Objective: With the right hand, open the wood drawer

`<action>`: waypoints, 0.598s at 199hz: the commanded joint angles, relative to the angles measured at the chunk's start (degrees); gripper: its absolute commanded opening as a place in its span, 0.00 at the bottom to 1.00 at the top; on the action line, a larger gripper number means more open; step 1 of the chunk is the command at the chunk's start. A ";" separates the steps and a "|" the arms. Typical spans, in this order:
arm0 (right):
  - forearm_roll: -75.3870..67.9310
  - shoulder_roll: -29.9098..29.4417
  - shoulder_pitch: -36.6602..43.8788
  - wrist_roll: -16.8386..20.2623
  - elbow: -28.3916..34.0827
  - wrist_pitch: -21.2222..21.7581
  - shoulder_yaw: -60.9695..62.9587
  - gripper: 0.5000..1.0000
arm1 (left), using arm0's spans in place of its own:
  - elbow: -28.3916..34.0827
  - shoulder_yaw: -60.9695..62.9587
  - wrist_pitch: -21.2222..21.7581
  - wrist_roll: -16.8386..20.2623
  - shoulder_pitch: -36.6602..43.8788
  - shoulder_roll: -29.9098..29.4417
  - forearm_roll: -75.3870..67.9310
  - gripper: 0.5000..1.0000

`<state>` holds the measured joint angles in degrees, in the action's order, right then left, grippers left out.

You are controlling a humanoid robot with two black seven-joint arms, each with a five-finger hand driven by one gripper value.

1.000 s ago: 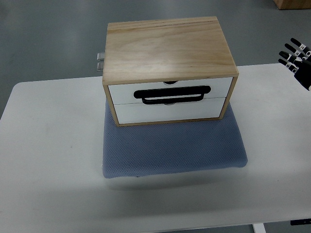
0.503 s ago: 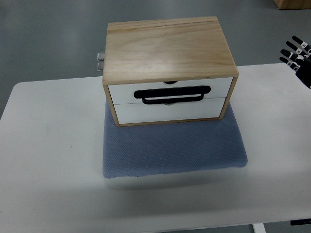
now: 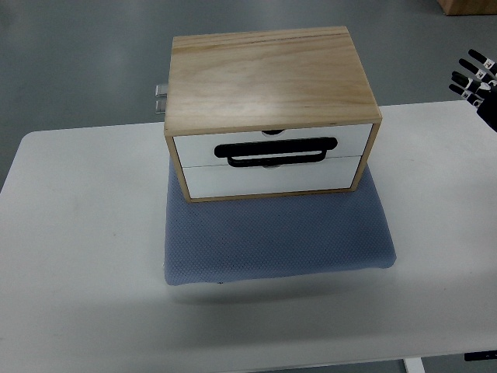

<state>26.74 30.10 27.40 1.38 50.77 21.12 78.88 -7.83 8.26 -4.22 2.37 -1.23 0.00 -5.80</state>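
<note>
A light wood drawer box stands on a blue-grey mat in the middle of the white table. Its front has two white drawer faces, both closed; a black loop handle lies across the upper one. My right hand is at the right edge of the view, well to the right of the box and above the table's far corner. Its black fingers with white bands are spread and hold nothing. The left arm does not show.
A small metal fitting sticks out from the box's left rear side. Grey floor lies beyond the table's far edge. A brown box corner shows at the top right. The table's front edge runs near the bottom of the view.
My right hand has drifted slightly up. The drawer box is unchanged.
</note>
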 commanded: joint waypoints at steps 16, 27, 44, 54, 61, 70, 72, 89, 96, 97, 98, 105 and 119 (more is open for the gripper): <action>-1.34 6.29 3.10 -0.67 1.35 0.23 -7.08 0.91 | 0.00 0.00 0.00 0.00 0.00 0.00 0.00 1.00; -3.44 9.71 4.50 -1.20 2.66 0.23 -11.55 0.90 | 0.00 0.00 0.00 0.00 0.00 0.00 0.00 1.00; -8.28 14.54 7.67 -2.34 5.12 0.32 -17.70 0.91 | 0.00 0.00 0.00 0.00 0.00 0.00 0.00 1.00; -10.74 17.36 9.34 -2.43 6.44 0.32 -21.14 0.91 | 0.00 0.00 0.00 0.00 0.00 0.00 0.00 1.00; -12.94 20.17 11.70 -2.43 8.11 0.58 -24.65 0.91 | 0.00 0.00 0.00 0.00 0.00 0.00 0.00 1.00; -14.87 22.54 14.17 -2.61 9.60 1.11 -28.25 0.91 | 0.00 0.00 0.00 0.00 0.00 0.00 0.00 1.00; -14.87 22.55 14.17 -2.61 9.61 1.11 -28.26 0.91 | 0.00 0.00 0.00 0.00 0.00 0.00 0.00 1.00; -16.98 26.50 19.71 -3.22 12.51 3.05 -35.20 0.91 | 0.00 0.00 0.00 0.00 0.00 0.00 0.00 1.00; -16.98 28.08 22.52 -3.31 13.82 4.36 -38.27 0.90 | 0.00 0.00 0.00 0.00 0.00 0.00 0.00 1.00; -16.98 28.09 22.52 -3.31 13.83 4.36 -38.28 0.90 | 0.00 0.00 0.00 0.00 0.00 0.00 0.00 1.00; -16.98 28.43 23.13 -3.40 14.17 4.71 -38.97 0.91 | 0.00 0.00 0.00 0.00 0.00 0.00 -0.09 1.00; -16.98 28.44 23.14 -3.40 14.18 4.72 -38.98 0.91 | 0.00 0.00 0.00 0.00 0.00 0.00 -0.09 1.00; -16.98 31.42 29.02 -3.40 17.25 7.35 -44.60 0.91 | 0.00 0.00 0.00 0.00 0.00 0.00 0.00 1.00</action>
<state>9.91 58.36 50.45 -1.94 64.89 25.84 40.17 -7.83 8.26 -4.22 2.38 -1.23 0.00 -5.80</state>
